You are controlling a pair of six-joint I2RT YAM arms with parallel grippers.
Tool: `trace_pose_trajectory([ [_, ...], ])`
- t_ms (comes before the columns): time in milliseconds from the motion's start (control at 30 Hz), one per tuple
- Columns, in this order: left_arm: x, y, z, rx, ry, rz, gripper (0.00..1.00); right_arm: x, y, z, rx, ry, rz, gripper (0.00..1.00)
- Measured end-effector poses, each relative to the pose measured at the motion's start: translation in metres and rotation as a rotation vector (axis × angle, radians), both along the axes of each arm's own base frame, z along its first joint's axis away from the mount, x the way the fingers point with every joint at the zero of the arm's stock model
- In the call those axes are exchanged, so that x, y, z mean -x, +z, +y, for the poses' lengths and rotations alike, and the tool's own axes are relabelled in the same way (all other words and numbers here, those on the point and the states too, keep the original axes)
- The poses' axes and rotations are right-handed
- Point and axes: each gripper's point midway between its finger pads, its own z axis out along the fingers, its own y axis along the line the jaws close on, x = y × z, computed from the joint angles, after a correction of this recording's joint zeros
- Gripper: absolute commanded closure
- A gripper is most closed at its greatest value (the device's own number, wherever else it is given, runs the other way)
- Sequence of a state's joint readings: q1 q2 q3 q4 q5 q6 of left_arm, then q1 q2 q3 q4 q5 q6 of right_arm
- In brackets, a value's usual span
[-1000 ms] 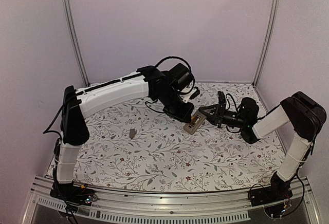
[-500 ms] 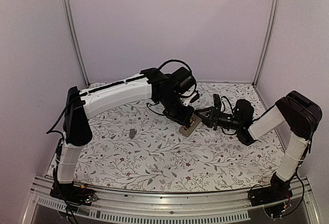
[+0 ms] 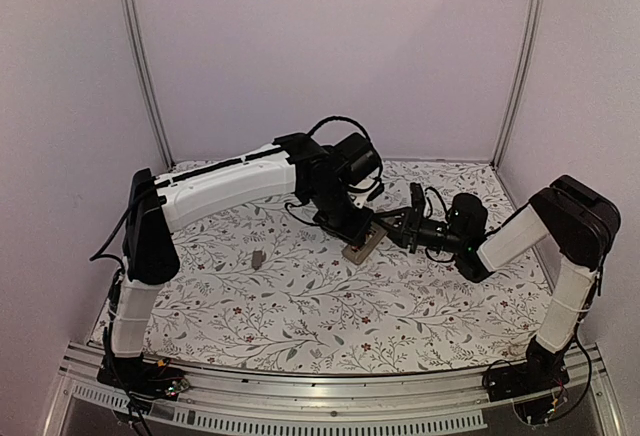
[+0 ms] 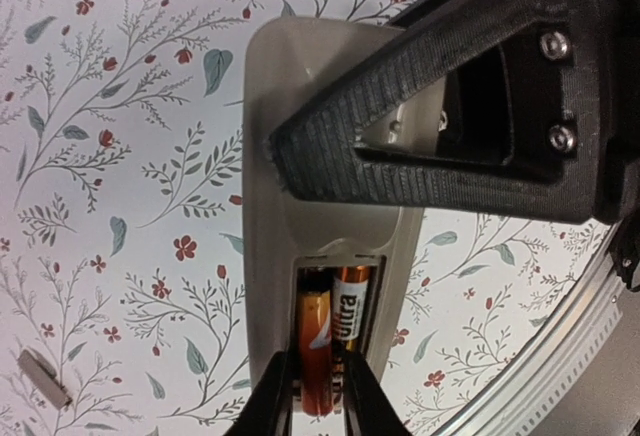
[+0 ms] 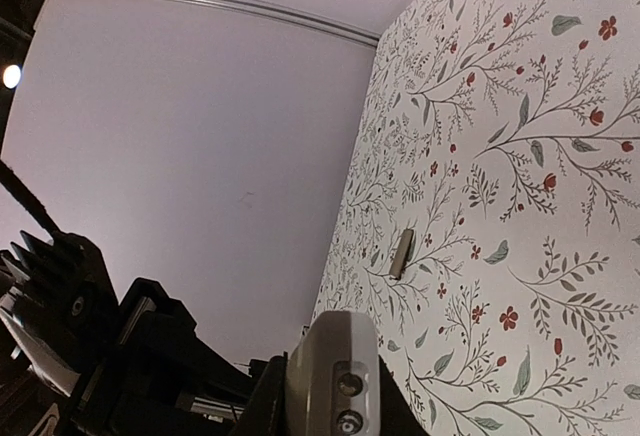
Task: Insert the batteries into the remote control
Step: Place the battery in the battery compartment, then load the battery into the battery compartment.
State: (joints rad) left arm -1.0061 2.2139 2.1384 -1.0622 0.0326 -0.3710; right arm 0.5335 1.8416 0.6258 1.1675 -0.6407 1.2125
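The remote control (image 3: 362, 243) is held back-up above the floral table, grey-tan, with its battery compartment uncovered. Two orange batteries sit side by side in it, one (image 4: 314, 341) on the left, the other (image 4: 351, 311) marked "ultra". My left gripper (image 4: 318, 376) hangs over the compartment's near end. Its fingertips stand narrowly open astride the left battery, with thin dark gaps beside it. My right gripper (image 3: 398, 228) is shut on the remote's other end (image 5: 335, 356), and its black finger (image 4: 440, 106) crosses the remote (image 4: 270, 156).
A small flat grey plastic piece (image 3: 258, 257) lies alone on the cloth to the left, also in the left wrist view (image 4: 45, 378) and the right wrist view (image 5: 402, 254). Walls and metal posts close the back and sides.
The right gripper has shifted the remote a little left and toward the front. The left gripper has stayed over it, following the same way.
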Motion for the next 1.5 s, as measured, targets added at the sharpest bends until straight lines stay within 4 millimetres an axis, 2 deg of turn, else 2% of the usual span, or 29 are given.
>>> trace_pose_trajectory([
  [133, 0.000, 0.000, 0.000, -0.001, 0.002, 0.000, 0.75, -0.001, -0.001, 0.001, -0.001, -0.002, 0.003, 1.00],
  [300, -0.001, 0.000, 0.000, 0.000, -0.001, -0.006, 0.63, -0.002, -0.001, 0.002, -0.007, -0.002, 0.007, 1.00],
  [433, -0.001, 0.003, 0.001, 0.016, -0.018, -0.021, 0.40, -0.004, -0.002, 0.004, -0.024, -0.002, 0.022, 1.00],
  [467, 0.000, 0.006, 0.001, 0.026, -0.019, -0.028, 0.36, -0.005, -0.001, 0.004, -0.031, 0.000, 0.023, 1.00],
  [633, -0.003, 0.029, 0.008, 0.067, -0.037, -0.086, 0.29, 0.000, 0.005, 0.007, -0.054, 0.033, 0.019, 1.00],
  [767, -0.001, 0.053, 0.011, 0.136, -0.061, -0.129, 0.28, 0.004, 0.009, 0.008, -0.068, 0.057, 0.011, 1.00],
  [833, 0.002, 0.060, 0.016, 0.166, -0.089, -0.153, 0.21, 0.005, 0.012, 0.009, -0.078, 0.070, 0.007, 1.00],
  [900, 0.009, 0.062, 0.029, 0.194, -0.126, -0.174, 0.15, 0.006, 0.015, 0.012, -0.088, 0.090, 0.005, 1.00],
  [1000, 0.017, 0.065, 0.051, 0.252, -0.167, -0.186, 0.15, 0.009, 0.021, 0.015, -0.103, 0.121, 0.000, 1.00],
  [1133, 0.017, 0.072, 0.071, 0.368, -0.189, -0.205, 0.15, 0.016, 0.024, 0.018, -0.113, 0.161, 0.005, 1.00],
  [1500, 0.038, 0.047, 0.055, 0.513, -0.297, -0.133, 0.16, 0.034, 0.031, 0.032, -0.125, 0.261, 0.005, 1.00],
])
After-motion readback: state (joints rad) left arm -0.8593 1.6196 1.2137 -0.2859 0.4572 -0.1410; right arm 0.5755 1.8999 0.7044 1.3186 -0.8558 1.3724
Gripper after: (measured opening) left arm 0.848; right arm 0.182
